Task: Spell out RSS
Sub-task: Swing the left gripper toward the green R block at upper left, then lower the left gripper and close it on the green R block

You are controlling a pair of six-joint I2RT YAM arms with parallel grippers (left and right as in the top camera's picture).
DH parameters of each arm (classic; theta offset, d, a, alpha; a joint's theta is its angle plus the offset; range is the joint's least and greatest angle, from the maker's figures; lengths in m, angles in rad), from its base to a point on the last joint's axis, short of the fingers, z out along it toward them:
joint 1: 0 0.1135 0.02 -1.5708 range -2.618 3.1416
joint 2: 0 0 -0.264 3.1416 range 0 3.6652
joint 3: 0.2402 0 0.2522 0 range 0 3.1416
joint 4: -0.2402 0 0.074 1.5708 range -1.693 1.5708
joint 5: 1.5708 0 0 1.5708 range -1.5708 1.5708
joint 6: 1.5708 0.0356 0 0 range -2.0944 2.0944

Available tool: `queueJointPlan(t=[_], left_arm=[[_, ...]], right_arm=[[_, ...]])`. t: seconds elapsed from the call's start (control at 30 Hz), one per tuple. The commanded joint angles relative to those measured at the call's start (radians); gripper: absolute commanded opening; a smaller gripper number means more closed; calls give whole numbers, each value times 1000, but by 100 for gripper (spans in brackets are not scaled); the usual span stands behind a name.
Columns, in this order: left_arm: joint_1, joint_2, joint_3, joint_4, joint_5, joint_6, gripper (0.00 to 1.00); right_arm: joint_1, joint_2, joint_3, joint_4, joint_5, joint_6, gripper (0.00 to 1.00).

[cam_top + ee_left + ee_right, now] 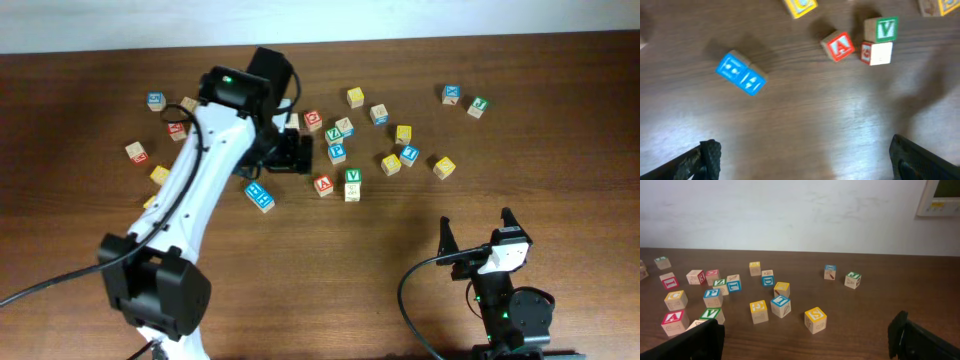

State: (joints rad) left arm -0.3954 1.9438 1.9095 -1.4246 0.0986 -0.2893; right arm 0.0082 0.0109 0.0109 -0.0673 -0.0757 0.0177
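Several wooden letter blocks lie scattered over the far half of the brown table [380, 260]. A yellow S block [815, 319] stands nearest my right gripper; from overhead it is at the right of the cluster [444, 167]. My left gripper [297, 153] hovers open and empty above the table. Its wrist view [805, 167] shows bare wood between the fingers, a blue block pair [740, 74] ahead to the left, and a red A block [838, 46] and a green V block [881, 28] ahead to the right. My right gripper [477, 232] is open and empty at the near right [805, 342]. No R block can be read.
A white-and-red block [876, 52] touches the green V block. Two blocks [464, 99] lie apart at the far right, and several more [150, 140] at the far left beside my left arm. A white wall [790, 215] backs the table.
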Motion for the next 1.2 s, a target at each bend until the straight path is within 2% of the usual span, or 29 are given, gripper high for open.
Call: queueJointPlan(t=[0.0,0.07,0.13,0.33,0.43,0.5,0.6,0.73,0.87,1.03,1.17], left_arm=[[-32,37,2,17,13,-14,99],[-26,35,3,5,-22,-23,99],[41,13,7,-56,-128,-153,99],[412,-48,6,-163,-129,-193,99],[533,-48,6,-193,-130,-216,99],[622,-48,6,-217,-129,-296,99],[702,-48,6,-238,-129,-301,99],[688,-48,6,-223,-105,-301,99],[577,-48,6,-67,-29,-158,99],[421,-47,6,65,-42,-154,99],[400,-47,6,87,-30,-154,99]], right_arm=[[5,-7,-5,-6,1,-6,98],[5,-7,-5,-6,1,-6,98],[5,-7,-5,-6,1,-6,98],[5,-7,-5,-6,1,-6,98],[5,-7,-5,-6,1,-6,98],[5,-7,-5,-6,1,-6,98],[5,-7,-5,-6,1,-6,98],[5,-7,-5,-6,1,-6,98],[5,-7,-5,-6,1,-6,98],[5,-7,-5,-6,1,-6,98],[5,-7,-5,-6,1,-6,98]])
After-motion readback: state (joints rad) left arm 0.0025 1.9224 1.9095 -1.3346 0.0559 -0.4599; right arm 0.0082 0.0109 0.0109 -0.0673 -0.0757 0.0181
